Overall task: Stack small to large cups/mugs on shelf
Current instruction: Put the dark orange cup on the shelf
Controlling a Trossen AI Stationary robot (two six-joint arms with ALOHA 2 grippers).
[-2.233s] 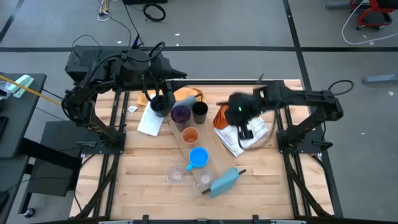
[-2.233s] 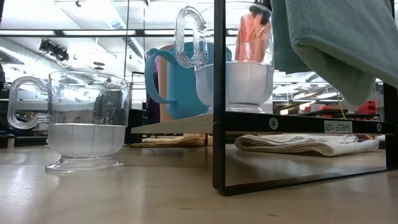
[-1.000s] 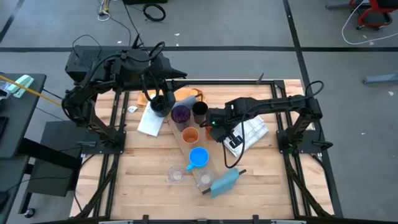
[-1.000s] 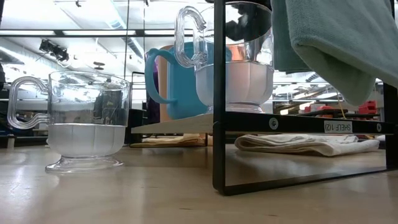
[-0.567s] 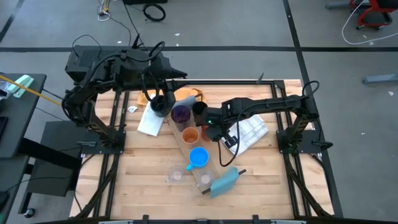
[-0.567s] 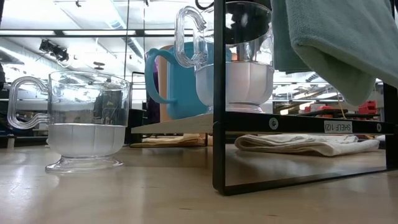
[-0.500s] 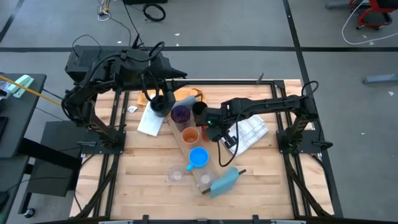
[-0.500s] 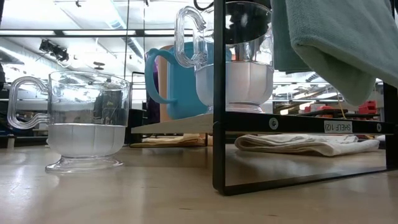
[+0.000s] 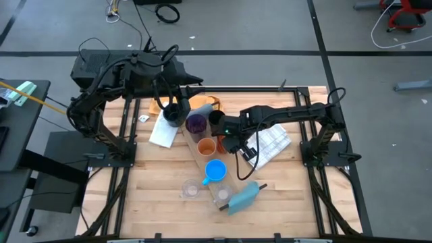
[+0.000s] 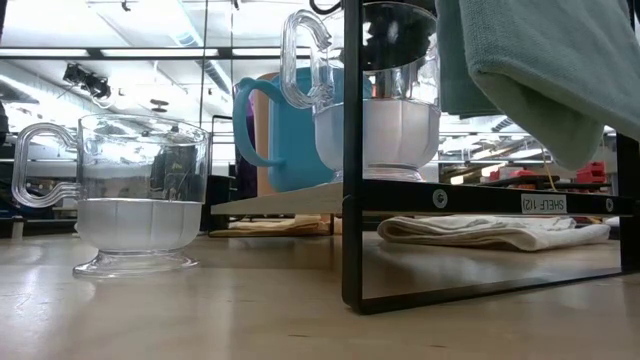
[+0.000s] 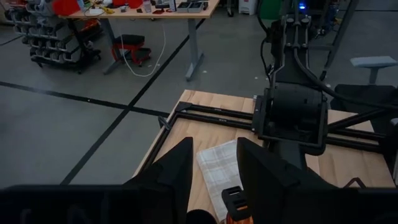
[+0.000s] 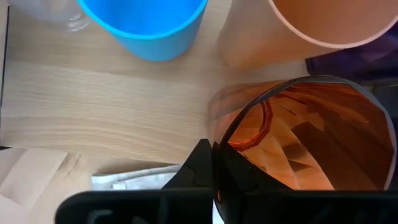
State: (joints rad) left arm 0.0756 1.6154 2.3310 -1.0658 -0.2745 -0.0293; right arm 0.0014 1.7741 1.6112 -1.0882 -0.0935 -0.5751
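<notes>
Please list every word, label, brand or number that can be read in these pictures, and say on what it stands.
"SHELF 1(2)": a small white label on the front bar of the black shelf frame, low view; its last characters are uncertain.
No other text can be read in any view. Objects on the far desks in the left wrist view are too small to show any writing.

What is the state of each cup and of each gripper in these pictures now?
right gripper: shut on faceted orange cup, over the shelf
left gripper: open, at the table's far left
blue mug: upright, empty, on the shelf
purple tumbler: upright
clear glass: upright, on the table
</notes>
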